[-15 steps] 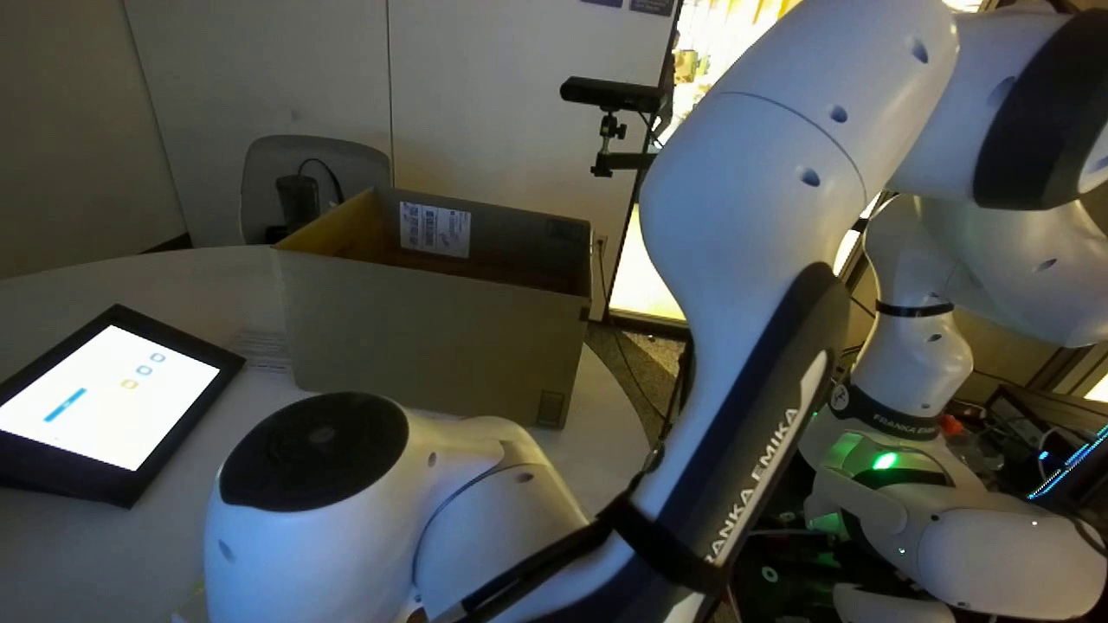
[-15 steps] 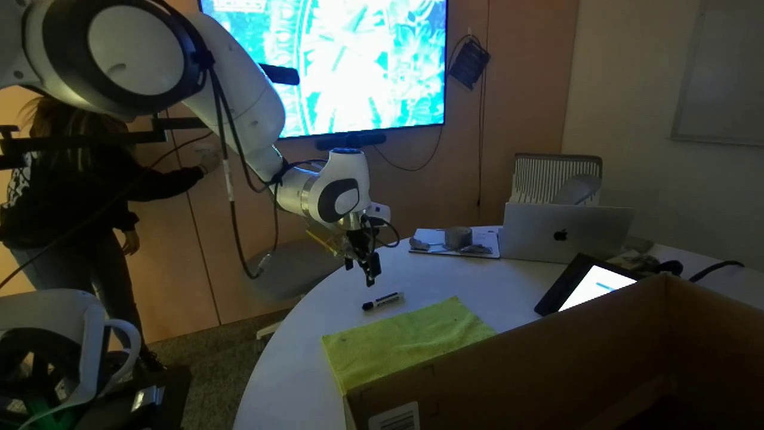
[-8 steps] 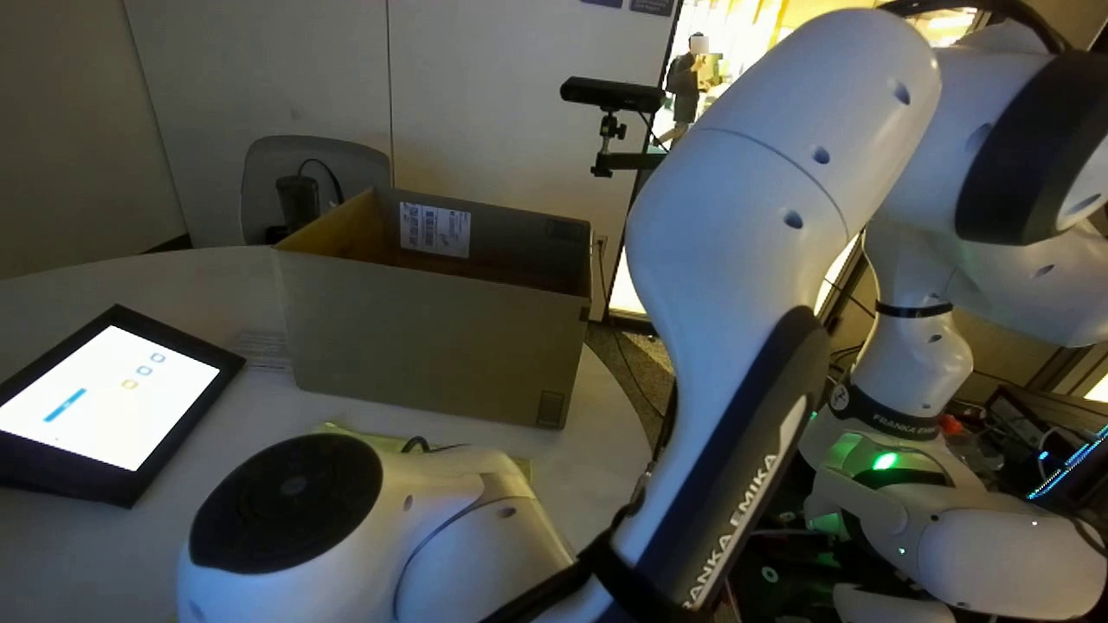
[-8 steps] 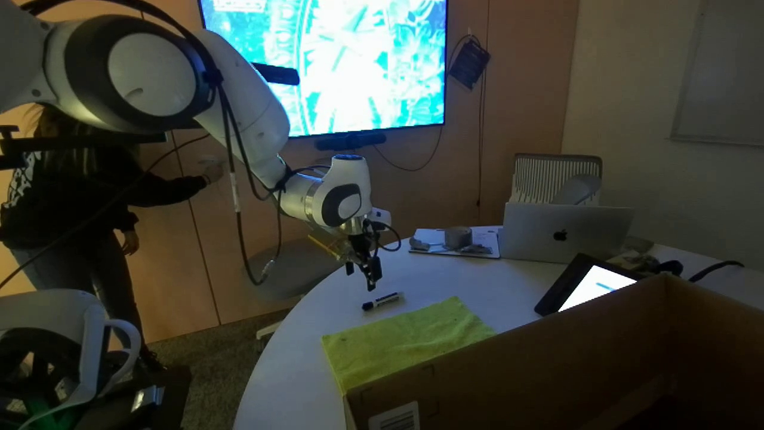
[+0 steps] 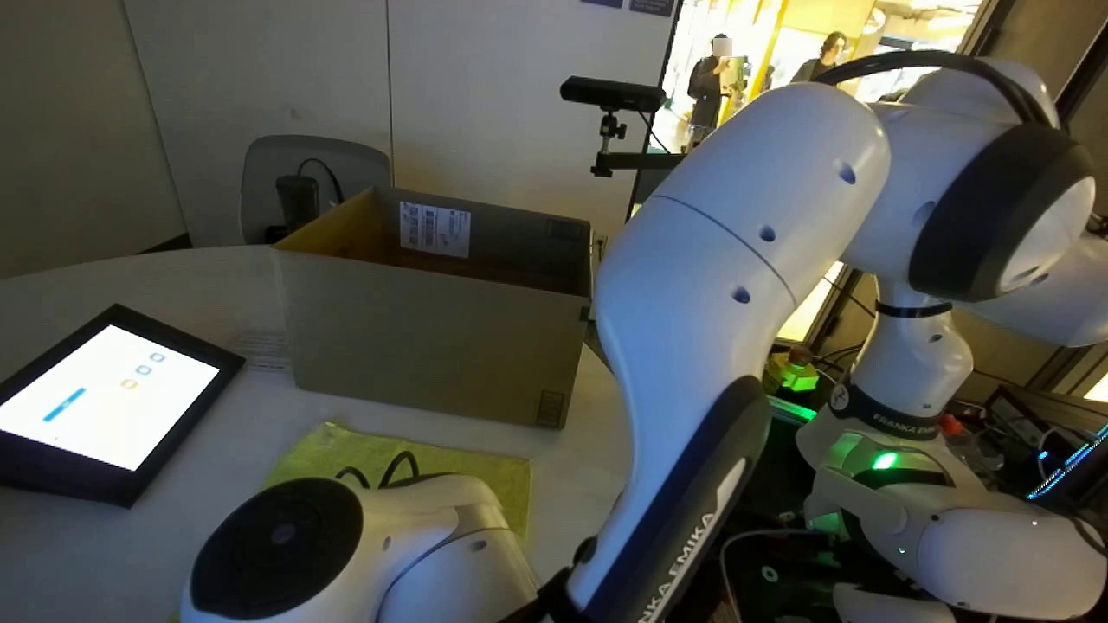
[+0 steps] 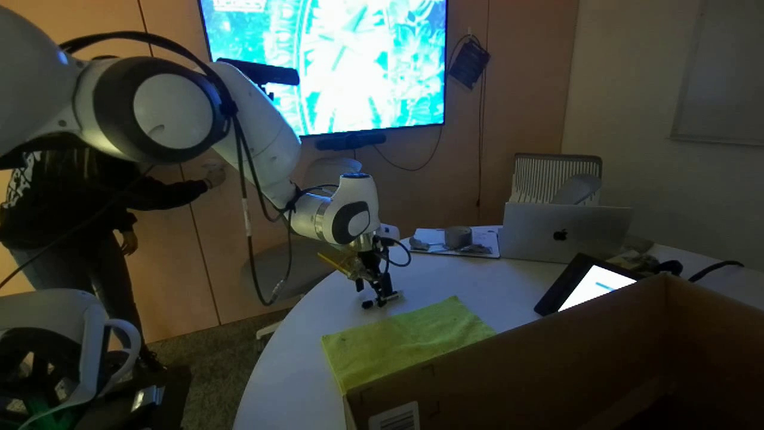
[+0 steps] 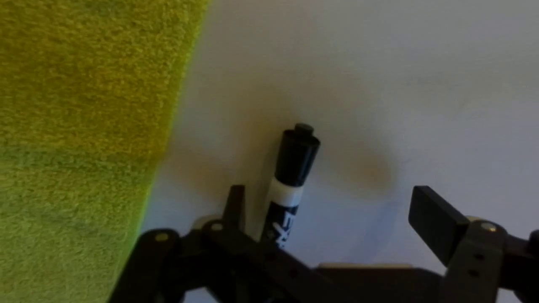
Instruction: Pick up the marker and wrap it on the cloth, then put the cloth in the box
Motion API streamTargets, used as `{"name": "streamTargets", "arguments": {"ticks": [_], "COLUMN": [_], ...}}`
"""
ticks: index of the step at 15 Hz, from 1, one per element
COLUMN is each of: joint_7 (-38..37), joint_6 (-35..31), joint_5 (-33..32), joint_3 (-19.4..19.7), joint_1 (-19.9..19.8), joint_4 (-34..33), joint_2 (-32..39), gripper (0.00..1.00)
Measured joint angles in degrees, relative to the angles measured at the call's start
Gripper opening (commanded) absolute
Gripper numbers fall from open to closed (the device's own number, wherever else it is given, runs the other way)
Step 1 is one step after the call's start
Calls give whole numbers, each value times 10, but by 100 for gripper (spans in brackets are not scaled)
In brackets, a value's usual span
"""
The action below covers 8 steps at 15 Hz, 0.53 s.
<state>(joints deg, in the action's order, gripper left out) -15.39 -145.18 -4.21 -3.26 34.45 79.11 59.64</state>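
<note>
the hand [image 7: 329,206], spread wide, straddles the marker [image 7: 294,168].

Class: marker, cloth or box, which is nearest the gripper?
The marker: in the wrist view it shows between the fingers of the open gripper. The cloth lies to one side, the box beyond the cloth.

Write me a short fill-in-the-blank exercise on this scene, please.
In the wrist view, the fuzzy yellow-green fabric cloth lies to the ____ of the slim black-and-white marker.
The jaws of the black two-fingered gripper stand ____ rather than shut.
The large brown cardboard box bears a rectangular label coloured ____.
The thin silver laptop bears a dark logo shaped like an ____.
Missing words: left; open; white; apple.
</note>
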Motion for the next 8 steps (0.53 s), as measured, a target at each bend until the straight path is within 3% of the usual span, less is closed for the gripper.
{"name": "streamTargets", "arguments": {"ticks": [2,3,4,6,8], "joint_7": [0,0,-1,-2,-2], "joint_6": [0,1,4,14,25], "joint_5": [0,0,0,0,0], "joint_3": [5,7,9,10,12], "joint_1": [0,0,0,0,0], "joint_4": [-12,-18,-23,-29,-36], "joint_2": [11,16,19,20,20], "gripper": [100,95,74,70,53]}}
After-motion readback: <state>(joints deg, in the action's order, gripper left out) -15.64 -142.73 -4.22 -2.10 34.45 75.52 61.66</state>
